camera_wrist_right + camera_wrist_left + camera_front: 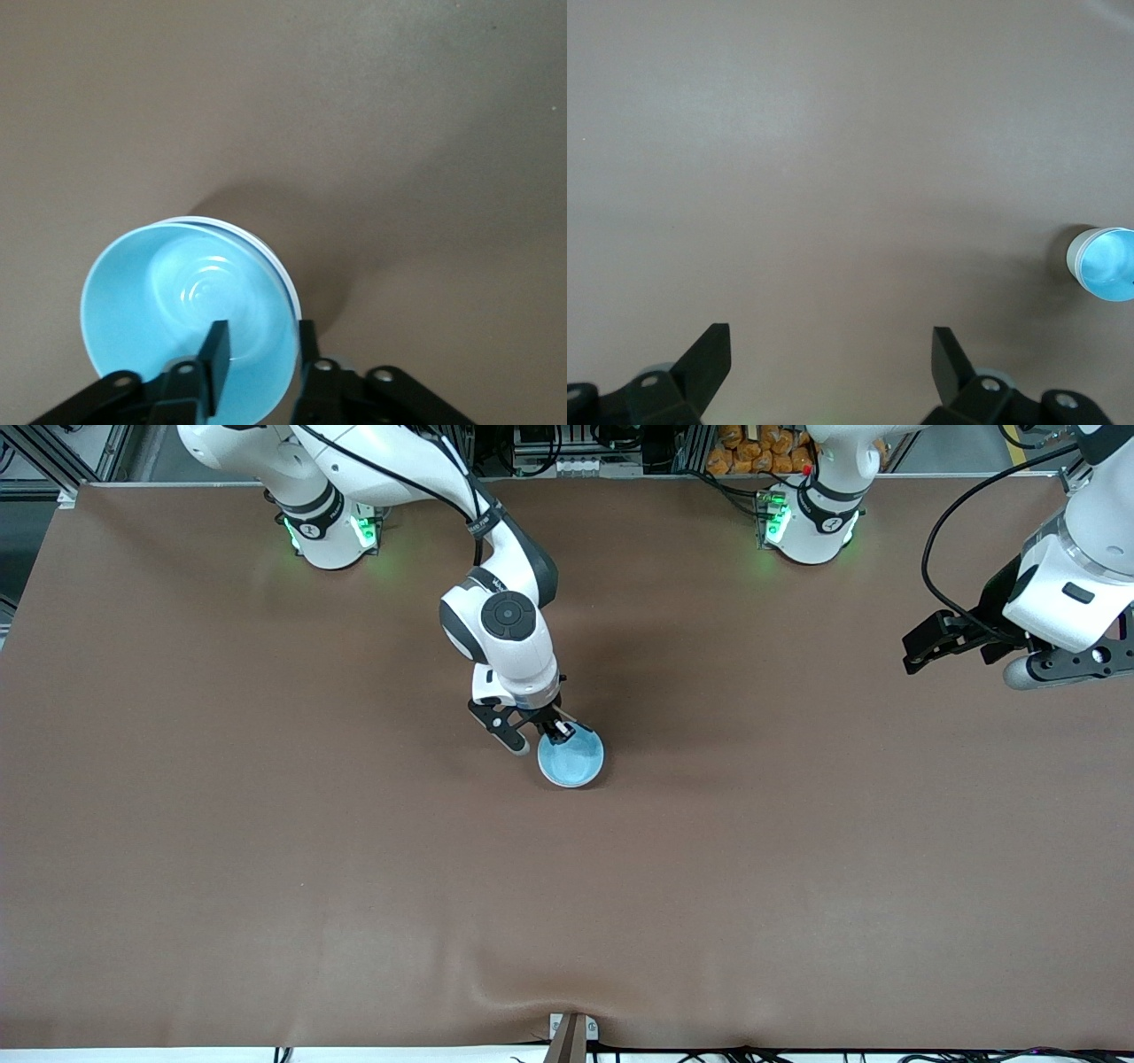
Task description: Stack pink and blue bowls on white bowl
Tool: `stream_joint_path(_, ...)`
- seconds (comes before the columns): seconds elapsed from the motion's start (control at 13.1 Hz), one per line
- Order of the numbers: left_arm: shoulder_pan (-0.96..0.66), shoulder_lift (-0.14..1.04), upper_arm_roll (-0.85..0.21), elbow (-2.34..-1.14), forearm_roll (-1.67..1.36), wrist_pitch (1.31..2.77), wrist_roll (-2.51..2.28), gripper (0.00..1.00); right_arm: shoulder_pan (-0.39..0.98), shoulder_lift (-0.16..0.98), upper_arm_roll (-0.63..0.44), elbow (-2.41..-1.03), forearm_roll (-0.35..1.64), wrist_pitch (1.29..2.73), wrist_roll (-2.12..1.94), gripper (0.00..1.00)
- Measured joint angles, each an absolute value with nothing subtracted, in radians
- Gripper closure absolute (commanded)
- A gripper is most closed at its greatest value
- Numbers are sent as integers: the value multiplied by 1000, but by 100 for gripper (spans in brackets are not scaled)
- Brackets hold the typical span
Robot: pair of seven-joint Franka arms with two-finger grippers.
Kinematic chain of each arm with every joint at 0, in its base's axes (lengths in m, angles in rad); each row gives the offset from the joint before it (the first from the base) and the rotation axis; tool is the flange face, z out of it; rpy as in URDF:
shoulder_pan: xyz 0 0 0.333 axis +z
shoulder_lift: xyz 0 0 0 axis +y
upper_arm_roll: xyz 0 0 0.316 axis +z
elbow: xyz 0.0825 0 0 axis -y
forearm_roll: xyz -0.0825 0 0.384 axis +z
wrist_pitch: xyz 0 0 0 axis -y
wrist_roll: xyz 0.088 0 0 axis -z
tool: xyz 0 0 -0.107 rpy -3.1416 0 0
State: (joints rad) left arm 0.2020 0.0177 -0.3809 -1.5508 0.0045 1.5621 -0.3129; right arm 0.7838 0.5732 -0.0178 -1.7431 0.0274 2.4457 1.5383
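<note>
The blue bowl [571,759] sits mid-table, nested on the white bowl, of which only a thin rim [276,258] shows beneath it. The pink bowl is hidden or out of view. My right gripper [536,737] is down at the blue bowl's rim on the side toward the robots' bases. In the right wrist view this gripper [260,341] straddles the rim, one finger inside and one outside, the inner finger standing off the wall: open. My left gripper [914,651] waits open over the left arm's end of the table, nothing between its fingers [713,354]. The left wrist view also catches the blue bowl [1106,264].
The brown table cover [266,824] has nothing else on it. A small bracket [571,1032] sits at the table edge nearest the front camera. The arm bases [328,531] stand along the edge farthest from it.
</note>
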Motion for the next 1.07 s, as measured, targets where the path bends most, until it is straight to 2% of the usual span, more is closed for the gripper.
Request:
stream_joint_path(0.31, 202, 18, -381, -1557, 4, 1562, -313, 0, 781, 554, -58, -1689, 19, 2431, 1540, 0)
stream_joint_path(0.46, 202, 18, -381, -1558, 3, 1562, -313, 0, 768, 508, -106, -1671, 17, 2372, 1481, 0)
stream_joint_path(1.07, 203, 18, -381, -1570, -16, 1562, -313, 0, 472, 264, -130, -1666, 28, 1938, 786, 0)
